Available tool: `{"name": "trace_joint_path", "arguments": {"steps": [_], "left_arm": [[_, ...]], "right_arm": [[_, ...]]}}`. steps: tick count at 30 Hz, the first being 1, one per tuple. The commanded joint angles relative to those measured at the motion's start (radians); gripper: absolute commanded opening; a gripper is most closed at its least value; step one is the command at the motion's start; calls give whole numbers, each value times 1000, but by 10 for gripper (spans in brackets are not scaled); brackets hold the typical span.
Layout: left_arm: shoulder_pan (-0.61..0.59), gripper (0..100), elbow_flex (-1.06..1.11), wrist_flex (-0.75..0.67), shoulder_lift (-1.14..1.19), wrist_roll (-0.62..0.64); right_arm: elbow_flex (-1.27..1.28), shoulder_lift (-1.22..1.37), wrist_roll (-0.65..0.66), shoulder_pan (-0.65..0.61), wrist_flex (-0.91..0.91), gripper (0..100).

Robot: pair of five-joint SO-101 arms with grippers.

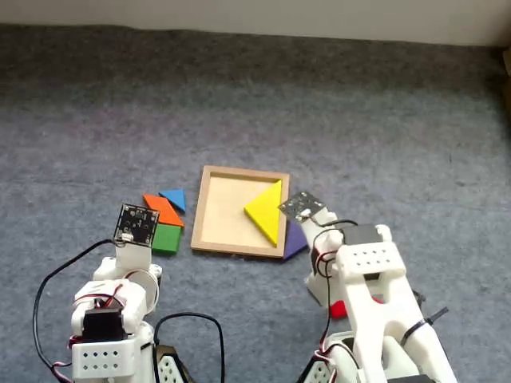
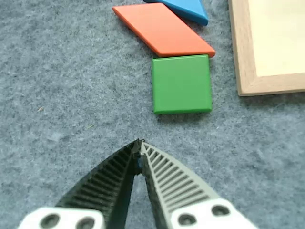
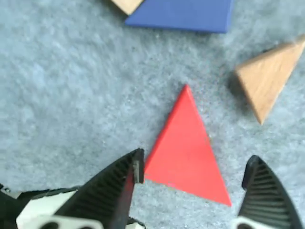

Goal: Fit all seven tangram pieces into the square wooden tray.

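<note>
Status: square wooden tray (image 1: pixel 206 209) sits mid-table on grey carpet (image 1: pixel 359 120). One piece is inside, a large yellow triangle (image 1: pixel 267 209) with its long edge along the tray's right wall. Can't tell if it's seated flat.

On the carpet left of the tray:
- small blue triangle (image 1: pixel 173 198)
- orange parallelogram (image 2: pixel 164 29) just beside the blue triangle
- green square (image 2: pixel 181 84) just beside the parallelogram's near tip, close to the tray's rim but apart from it

Right side: dark blue piece (image 3: pixel 183 14) lies against the tray's near-right corner, partly under the right arm in the high view. Red triangle (image 3: pixel 188 143) is flat on the carpet. A plain wooden triangle (image 3: pixel 267 78) is near it, not touching.

Left gripper (image 2: pixel 139 145) is clenched on nothing, tips together over bare carpet, near the green square but apart from it.

Right gripper (image 3: pixel 195 167) is released, jaws spread wide to either side of the red triangle's broad end, not gripping it.
</note>
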Motion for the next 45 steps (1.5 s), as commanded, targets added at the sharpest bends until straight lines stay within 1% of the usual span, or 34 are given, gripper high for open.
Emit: {"name": "trace_joint_path", "arguments": {"steps": [1,5,11,13,22,26,29,36,40,45], "left_arm": [[-2,6,19,8,-21,-8],[-2,6,19,8,-21,-8],[-2,6,19,8,-21,-8],[-2,6,19,8,-21,-8],[-2,6,19,8,-21,-8],[-2,6,19,8,-21,-8],[-2,6,19,8,-21,-8],[-2,6,19,8,-21,-8],[-2,6,19,8,-21,-8],[-2,6,19,8,-21,-8]], "right_arm": [[-53,-16,89,-13,74,336],[-12,-16,104,-12,64,336],[107,-16,104,-51,-45,336],[130,-16,98,-73,-50,336],[139,-16,98,-77,-56,336],[163,-2,103,-68,-174,335],[248,-4,104,-47,-262,334],[272,-4,104,-44,-294,220],[268,-5,104,-44,-297,213],[197,-4,104,-25,-369,213]]}}
